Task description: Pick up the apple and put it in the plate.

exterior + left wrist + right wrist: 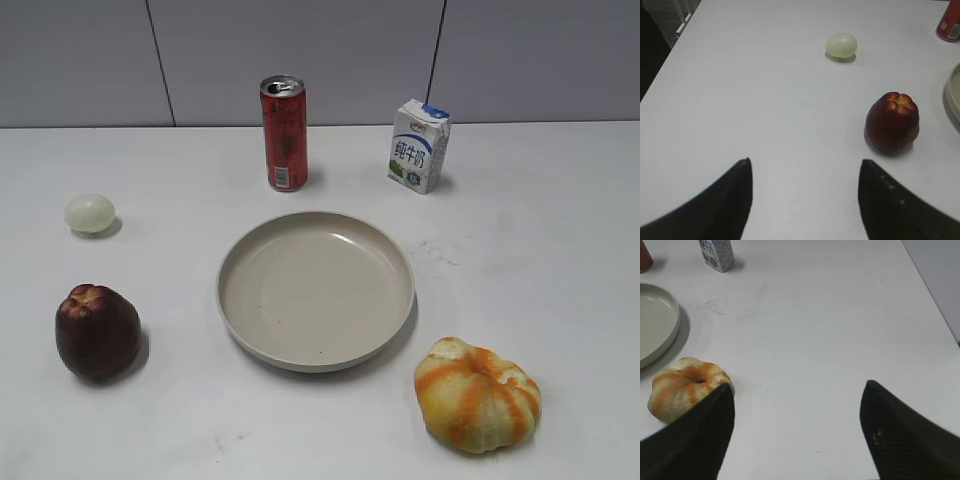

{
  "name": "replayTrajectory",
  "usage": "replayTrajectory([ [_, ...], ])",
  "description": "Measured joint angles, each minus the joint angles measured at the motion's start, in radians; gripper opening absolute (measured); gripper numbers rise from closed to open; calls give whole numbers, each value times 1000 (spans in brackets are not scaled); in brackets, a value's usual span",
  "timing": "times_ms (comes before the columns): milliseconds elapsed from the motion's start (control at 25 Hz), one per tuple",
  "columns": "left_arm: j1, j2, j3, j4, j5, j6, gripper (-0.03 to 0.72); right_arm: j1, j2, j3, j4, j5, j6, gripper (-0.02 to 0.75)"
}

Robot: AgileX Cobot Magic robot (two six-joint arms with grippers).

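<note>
The dark maroon apple (97, 332) stands upright on the white table at the front left, to the left of the plate and apart from it. It also shows in the left wrist view (892, 122), ahead and to the right of my left gripper (805, 165), which is open and empty. The beige plate (316, 290) lies empty in the middle of the table; its rim shows in the left wrist view (953, 95) and in the right wrist view (657, 322). My right gripper (797, 387) is open and empty over bare table. Neither gripper shows in the exterior view.
A pale egg (90, 213) lies at the left behind the apple. A red can (284, 133) and a milk carton (419, 146) stand behind the plate. An orange-and-yellow striped bread roll sits at the front right, beside my right gripper's left finger.
</note>
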Motion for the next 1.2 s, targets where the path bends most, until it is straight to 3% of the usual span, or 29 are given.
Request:
replayTrajectory([
  [200,0,71,-18,-9,-79,0,658,0,0,0,0,0,0,589],
  [280,0,120,-23,-20,-139,0,679,0,0,0,0,0,0,589],
  [480,0,259,-34,-52,-313,22,679,0,0,0,0,0,0,589],
  [640,-20,373,-37,-184,-409,154,654,0,0,0,0,0,0,589],
  [760,-75,451,-37,-242,-456,243,623,0,0,0,0,0,0,589],
  [960,-166,573,-37,-243,-528,280,610,0,0,0,0,0,0,589],
  [1200,-262,796,-102,-243,-477,361,608,0,0,0,0,0,0,589],
])
